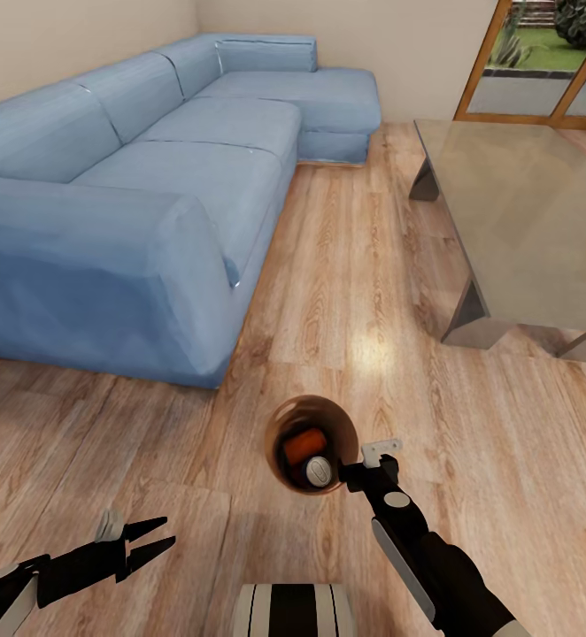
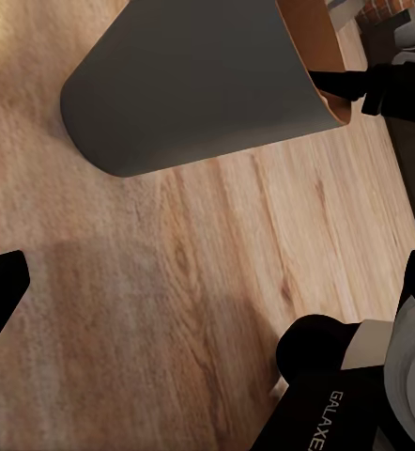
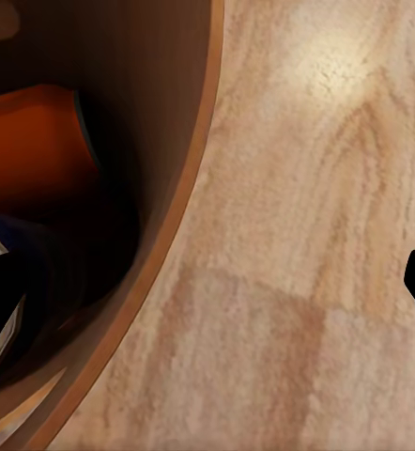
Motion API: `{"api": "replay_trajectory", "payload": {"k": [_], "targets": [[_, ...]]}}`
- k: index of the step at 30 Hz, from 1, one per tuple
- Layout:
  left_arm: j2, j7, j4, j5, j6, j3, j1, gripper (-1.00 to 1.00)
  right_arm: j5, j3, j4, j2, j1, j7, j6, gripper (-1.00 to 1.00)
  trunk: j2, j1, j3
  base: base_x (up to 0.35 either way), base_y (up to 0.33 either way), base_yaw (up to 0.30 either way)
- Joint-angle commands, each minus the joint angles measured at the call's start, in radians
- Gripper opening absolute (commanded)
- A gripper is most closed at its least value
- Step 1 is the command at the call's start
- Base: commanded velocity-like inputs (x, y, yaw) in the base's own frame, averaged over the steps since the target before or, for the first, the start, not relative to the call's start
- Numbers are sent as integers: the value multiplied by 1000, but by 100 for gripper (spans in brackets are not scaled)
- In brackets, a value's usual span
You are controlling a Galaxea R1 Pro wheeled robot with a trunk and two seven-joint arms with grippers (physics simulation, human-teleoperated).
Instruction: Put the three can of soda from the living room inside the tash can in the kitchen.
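The tash can (image 1: 280, 433), dark grey outside and tan-brown inside, stands on the wood floor just ahead of me. Inside it lie an orange can of soda (image 1: 304, 445) and a second one showing its silver top (image 1: 318, 471); I cannot make out a third. My right gripper (image 1: 357, 469) is open and straddles the bin's right rim, one finger inside and one outside. The right wrist view shows an orange can (image 3: 34, 150) against the inner wall. My left gripper (image 1: 169, 531) hangs open and empty, low over the floor to the bin's left. The bin's grey wall (image 2: 189, 85) shows in the left wrist view.
A blue sectional sofa (image 1: 134, 195) fills the left side. A long low grey table (image 1: 523, 203) stands at the right, with a wood-floor lane (image 1: 346, 265) between them. A glass door (image 1: 541, 62) lies at the far right.
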Motion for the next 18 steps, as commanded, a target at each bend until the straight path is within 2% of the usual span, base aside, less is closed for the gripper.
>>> {"api": "replay_trajectory", "payload": {"k": [1,18], "targets": [[0,0,0,0,0,0,0,100,-1,0,0,0,0,0,0,100,0,0,0,0,0,0],[0,0,1,0,0,0,0,100,-1,0,1,0,0,0,0,100,0,0,0,0,0,0]]}}
